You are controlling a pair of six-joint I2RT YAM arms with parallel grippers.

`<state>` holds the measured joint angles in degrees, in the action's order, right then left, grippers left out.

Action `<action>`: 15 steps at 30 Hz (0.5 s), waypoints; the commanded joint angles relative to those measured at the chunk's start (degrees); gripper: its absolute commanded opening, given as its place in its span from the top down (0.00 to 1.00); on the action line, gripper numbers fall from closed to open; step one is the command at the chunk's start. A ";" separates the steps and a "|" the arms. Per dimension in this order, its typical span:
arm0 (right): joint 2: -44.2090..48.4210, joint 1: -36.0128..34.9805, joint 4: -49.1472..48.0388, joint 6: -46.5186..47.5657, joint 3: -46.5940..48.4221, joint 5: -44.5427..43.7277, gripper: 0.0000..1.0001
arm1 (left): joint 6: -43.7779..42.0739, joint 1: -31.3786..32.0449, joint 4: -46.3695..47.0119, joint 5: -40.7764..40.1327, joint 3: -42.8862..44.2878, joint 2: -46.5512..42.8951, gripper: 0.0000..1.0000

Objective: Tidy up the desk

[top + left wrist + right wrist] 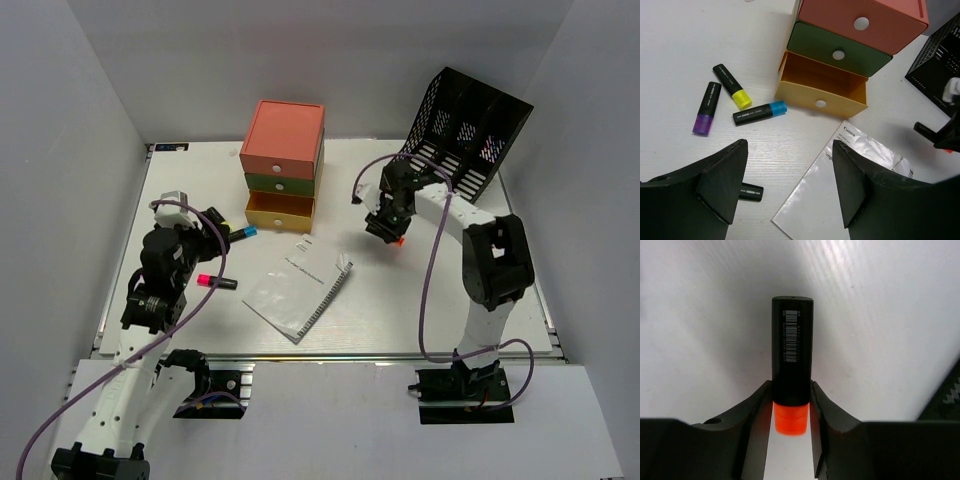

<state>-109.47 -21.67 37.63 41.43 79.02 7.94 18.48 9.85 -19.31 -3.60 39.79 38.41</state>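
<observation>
The desk (450, 300) is a white tabletop. My right gripper (385, 230) is shut on an orange-capped black highlighter (792, 350), held just above the desk right of centre; its orange cap (398, 241) shows below the fingers. My left gripper (790, 185) is open and empty, above the desk's left side. Under it lie purple (707, 108), yellow (733, 93) and blue (760, 113) highlighters. A pink highlighter (215, 282) lies nearer the front. The drawer box (283, 160) has its yellow bottom drawer (822, 90) pulled open and empty.
A booklet in a plastic sleeve (300, 290) lies at the centre front. A black mesh file rack (467, 130) stands tilted at the back right. A metal rail (330, 358) runs along the near edge. White walls enclose three sides.
</observation>
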 commanded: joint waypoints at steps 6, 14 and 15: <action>9.62 -10.84 4.65 4.62 13.17 8.04 1.00 | 0.24 -0.27 -0.38 -2.12 -0.50 1.13 0.22; 3.14 -21.65 -7.11 1.64 20.54 3.33 1.00 | 0.68 -0.27 -0.82 -3.52 -0.33 3.60 0.22; 1.99 -22.18 -8.43 1.38 22.38 2.44 1.00 | 0.68 -0.27 -0.90 -3.61 -0.33 3.86 0.23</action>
<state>-103.88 -43.03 35.62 43.92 96.88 13.52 18.92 9.85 -19.55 -5.96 39.79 41.89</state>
